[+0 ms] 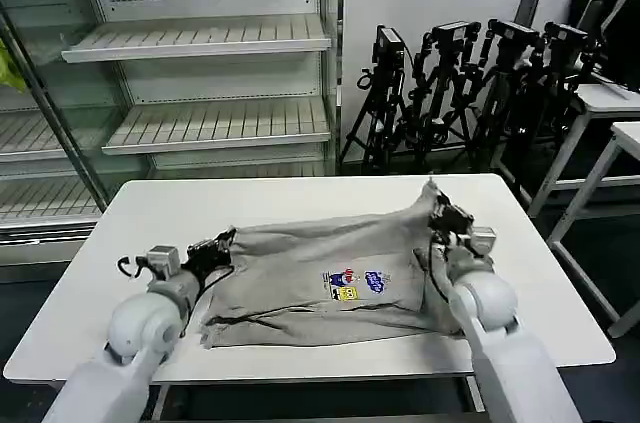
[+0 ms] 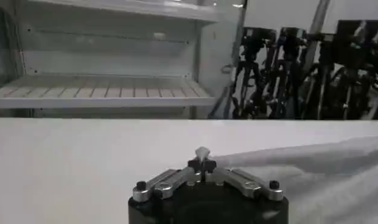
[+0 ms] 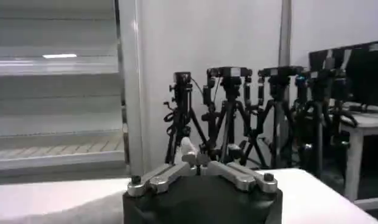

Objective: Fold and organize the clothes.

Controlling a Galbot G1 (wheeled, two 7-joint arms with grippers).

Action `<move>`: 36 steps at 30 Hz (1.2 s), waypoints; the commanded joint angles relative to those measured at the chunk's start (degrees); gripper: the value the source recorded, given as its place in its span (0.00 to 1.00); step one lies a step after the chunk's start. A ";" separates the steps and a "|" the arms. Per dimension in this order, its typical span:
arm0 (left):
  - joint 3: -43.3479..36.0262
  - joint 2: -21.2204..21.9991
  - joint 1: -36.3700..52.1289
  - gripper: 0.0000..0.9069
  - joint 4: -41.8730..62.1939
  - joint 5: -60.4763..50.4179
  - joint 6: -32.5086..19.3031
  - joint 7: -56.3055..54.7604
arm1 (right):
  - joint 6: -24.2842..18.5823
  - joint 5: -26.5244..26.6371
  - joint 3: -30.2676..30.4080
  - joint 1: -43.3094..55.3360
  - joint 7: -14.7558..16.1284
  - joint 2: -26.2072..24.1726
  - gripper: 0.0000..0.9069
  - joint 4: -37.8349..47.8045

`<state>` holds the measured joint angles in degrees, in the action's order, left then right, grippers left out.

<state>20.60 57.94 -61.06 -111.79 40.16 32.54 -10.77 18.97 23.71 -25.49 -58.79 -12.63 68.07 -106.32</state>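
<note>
Roughly mid-bench, the grey T-shirt (image 1: 330, 278) lies spread but rumpled on the white bench (image 1: 150, 208), cartoon print (image 1: 355, 283) face up, its far right corner pulled up into a peak. Left hand (image 1: 222, 243) sits at the shirt's left edge, fingers (image 2: 203, 159) pinched together on a bit of grey cloth; right hand (image 1: 440, 215) is raised at the far right corner, fingers (image 3: 190, 152) closed on the lifted cloth. Behind the bench stand a shelf unit (image 1: 200, 43) and a row of black tripods (image 1: 470, 93).
</note>
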 commanded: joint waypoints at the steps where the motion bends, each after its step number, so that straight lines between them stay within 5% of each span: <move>1: 1.83 -2.42 -14.51 0.01 -10.75 -5.49 -0.10 0.74 | -0.23 -0.09 -7.41 -17.84 0.78 -1.89 0.00 -11.60; 13: 0.33 -0.26 -18.26 0.01 -8.32 -15.10 -0.58 1.54 | 1.51 -5.52 -6.36 -22.60 -0.36 1.11 0.00 -8.44; 14: 0.36 -0.14 -18.20 0.01 -8.29 -15.09 -0.57 1.51 | 1.99 -5.49 -6.29 -22.66 -0.39 1.28 0.12 -8.50; 15: 0.38 -0.04 -18.12 0.03 -8.37 -15.17 -0.52 1.47 | 2.64 -5.49 -6.25 -22.80 -0.33 1.36 0.42 -8.62; 16: 0.33 0.20 -18.10 1.00 -8.57 -15.87 -0.50 1.35 | 2.72 -5.56 -6.23 -23.14 -0.29 1.45 1.00 -8.76; 36: 4.13 16.88 -27.81 1.00 -18.57 -7.18 -7.38 -12.58 | -3.29 -7.32 -13.20 -38.11 -0.48 4.50 1.00 -25.09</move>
<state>23.92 65.58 -83.72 -126.99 27.57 27.57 -16.03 16.88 17.06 -36.36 -90.14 -13.07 71.66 -125.18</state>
